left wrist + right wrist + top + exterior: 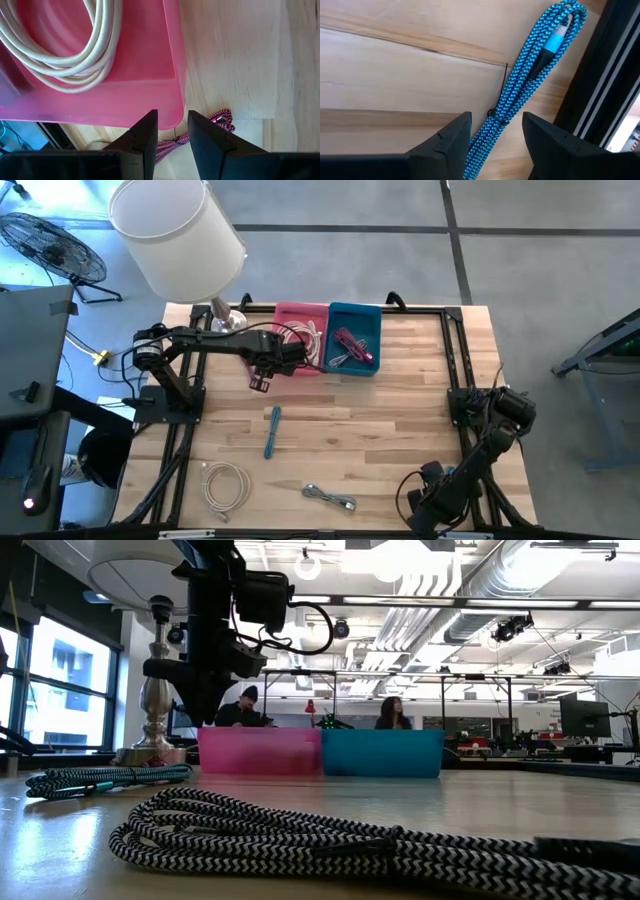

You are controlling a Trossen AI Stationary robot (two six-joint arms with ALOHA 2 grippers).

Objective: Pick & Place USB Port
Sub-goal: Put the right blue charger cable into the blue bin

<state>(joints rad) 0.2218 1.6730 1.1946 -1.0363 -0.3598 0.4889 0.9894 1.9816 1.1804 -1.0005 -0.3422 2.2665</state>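
The left tool (pixel 172 116) is partly open and empty, and a purple cord (pixel 220 118) lies on the table beyond its fingers. The pink bin (pixel 170 75) is just ahead of the tool. The cord is light, soft and floppy, so holding its bunched middle seems best. The right tool (pixel 496 119) is closing on a blue cord, far away.
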